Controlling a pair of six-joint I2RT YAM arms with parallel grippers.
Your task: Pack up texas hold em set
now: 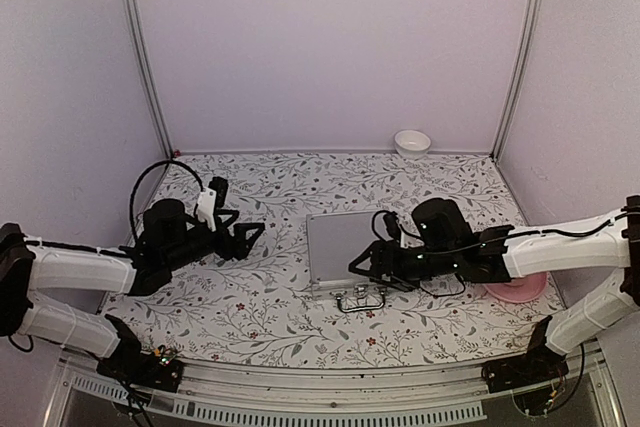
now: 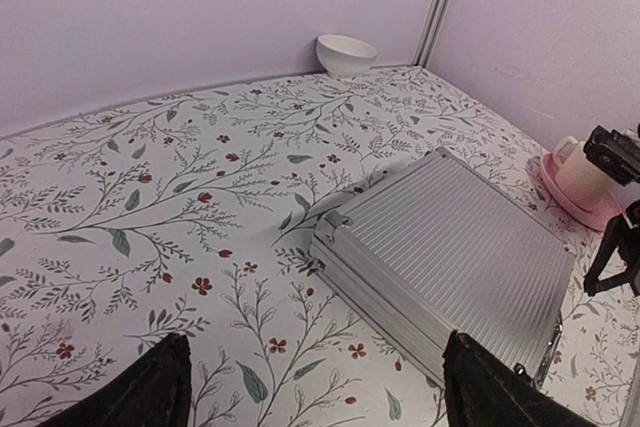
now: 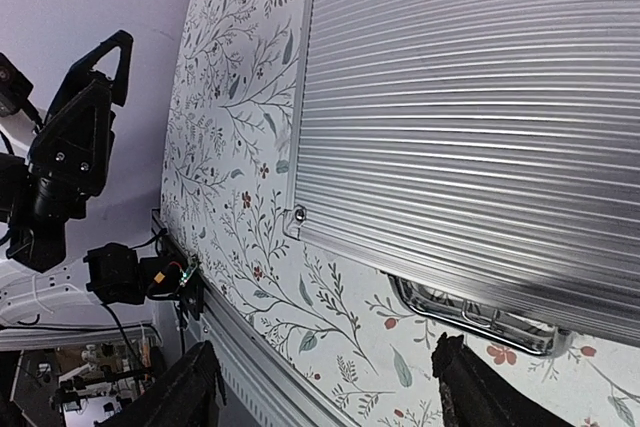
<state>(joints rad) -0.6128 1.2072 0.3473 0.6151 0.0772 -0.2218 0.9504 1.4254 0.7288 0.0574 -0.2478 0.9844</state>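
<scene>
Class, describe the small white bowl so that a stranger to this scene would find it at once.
Start at the floral-patterned table and go to its far right corner, where the back wall meets the metal post. The small white bowl sits there alone. Unlike the flat silver briefcase mid-table and the cream cup on its pink plate, it is plain white, round and open-topped.

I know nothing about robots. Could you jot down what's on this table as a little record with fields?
Case: small silver ribbed aluminium briefcase, lid shut, lying flat, handle at the near side
Left gripper: open, empty, left of the case, apart from it
Right gripper: open, empty, above the case's near edge
Other items: small white bowl at the back; cream cup on pink plate, right side
</scene>
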